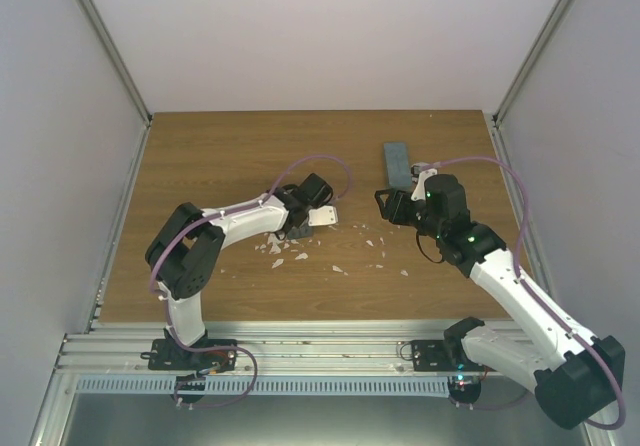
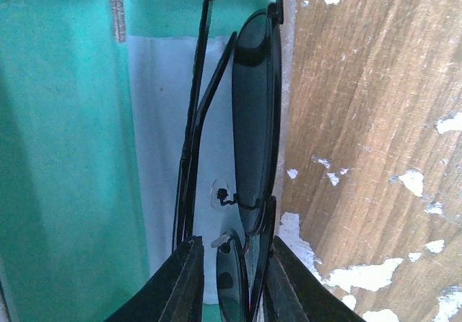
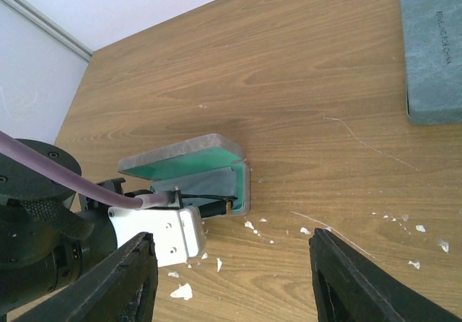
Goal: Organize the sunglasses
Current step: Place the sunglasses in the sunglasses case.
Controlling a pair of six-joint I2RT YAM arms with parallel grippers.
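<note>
A pair of sunglasses [image 2: 253, 120] with dark rounded lenses lies folded in the open grey case [image 2: 58, 156], on a light-blue cloth [image 2: 162, 120] over the green lining. My left gripper [image 2: 232, 246] reaches into the case with its jaws slightly parted on either side of the frame; a gap shows beside the lens. From the right wrist view the case [image 3: 184, 152] stands with its lid up and the thin black frame [image 3: 209, 198] shows inside. My right gripper [image 3: 232, 237] hovers open and empty to the right of it. The other pair of sunglasses is out of view.
A shut blue-grey case [image 1: 398, 163] lies at the back right, also seen as the case [image 3: 433, 55] in the right wrist view. White flakes [image 1: 300, 256] are scattered over the wooden table [image 1: 220, 156] in front of both grippers. Walls close the sides.
</note>
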